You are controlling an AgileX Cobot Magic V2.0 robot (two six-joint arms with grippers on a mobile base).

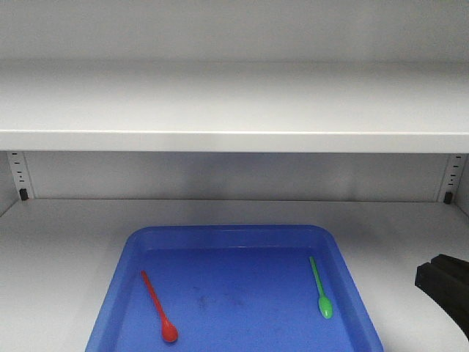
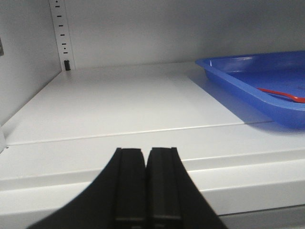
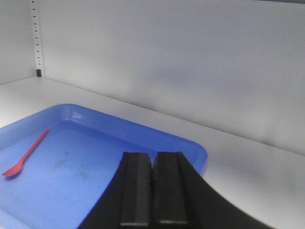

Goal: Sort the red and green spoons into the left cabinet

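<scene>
Left cabinet (image 1: pixel 234 110), grey, holds a blue tray (image 1: pixel 234 238) on its lower floor below the shelf. Inside the tray, the red spoon (image 1: pixel 158 306) lies near its left wall and the green spoon (image 1: pixel 320 288) near its right. Left gripper (image 2: pixel 145 157) outside the tray's left and right gripper (image 3: pixel 153 162) outside its right edge both show jaws pressed together, pinching nothing.
</scene>
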